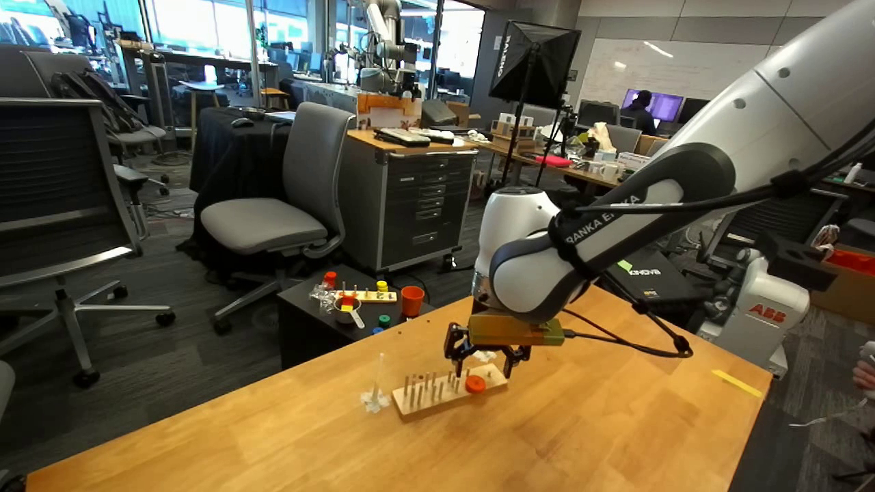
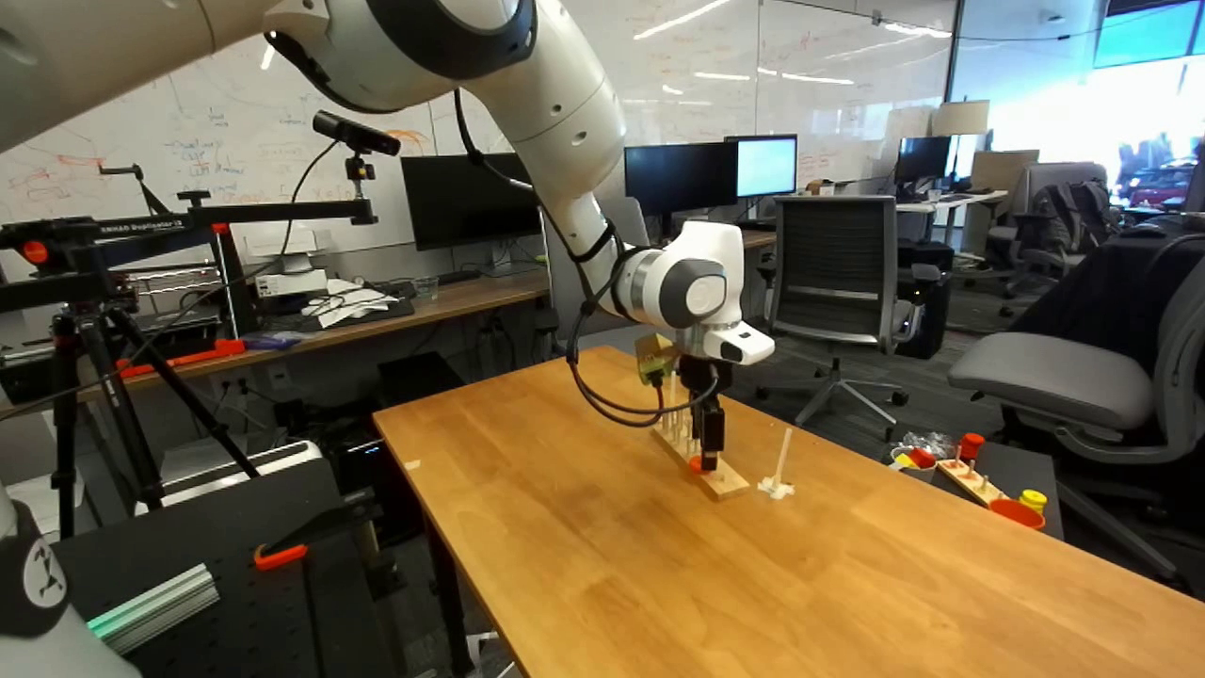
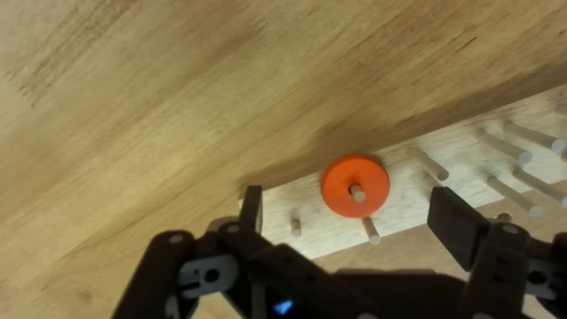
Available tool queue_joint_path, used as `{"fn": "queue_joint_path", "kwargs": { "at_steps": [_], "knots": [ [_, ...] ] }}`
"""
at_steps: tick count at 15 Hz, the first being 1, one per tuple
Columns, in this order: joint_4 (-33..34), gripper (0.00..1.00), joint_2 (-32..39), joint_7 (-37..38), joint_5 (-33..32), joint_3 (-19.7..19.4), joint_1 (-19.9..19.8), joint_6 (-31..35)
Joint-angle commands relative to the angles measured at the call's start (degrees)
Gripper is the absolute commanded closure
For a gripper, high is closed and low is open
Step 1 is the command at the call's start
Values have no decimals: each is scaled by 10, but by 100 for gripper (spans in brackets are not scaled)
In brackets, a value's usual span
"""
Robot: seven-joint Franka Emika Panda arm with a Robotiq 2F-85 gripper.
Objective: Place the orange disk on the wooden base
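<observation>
The orange disk (image 1: 475, 384) lies flat on the wooden base (image 1: 495, 380), with a peg through its hole, near one end of the base. The base is a long pale slab with several upright pegs. In the wrist view the disk (image 3: 336, 186) and the base (image 3: 328, 235) show below the fingers. My gripper (image 1: 484, 371) is open and empty just above that end of the base. In the wrist view its fingertips (image 3: 345, 199) stand wide apart, one on either side of the disk, not touching it. In an exterior view the finger (image 2: 710, 463) partly hides the disk (image 2: 697, 465).
A thin upright stick (image 1: 378, 379) is taped to the table (image 1: 307, 437) beside the base; it also shows in an exterior view (image 2: 782, 457). A low black stand beyond the table edge holds an orange cup (image 1: 412, 301) and toy pieces. A yellow tape strip (image 1: 737, 384) marks the table.
</observation>
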Motion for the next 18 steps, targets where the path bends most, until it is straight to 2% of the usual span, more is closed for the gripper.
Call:
{"fn": "queue_joint_path", "kwargs": {
  "at_steps": [1, 5, 9, 13, 18],
  "knots": [
    [-28, 0, -58, -15, -16, -4, 15, -15],
    [-64, 0, -115, -30, -31, 1, 28, -23],
    [-122, 0, -159, -68, -26, 28, 27, -28],
    [-193, 0, -185, -98, -28, 42, 30, -38],
    [-249, 0, -200, -120, -31, 41, 35, -41]
  ]
}}
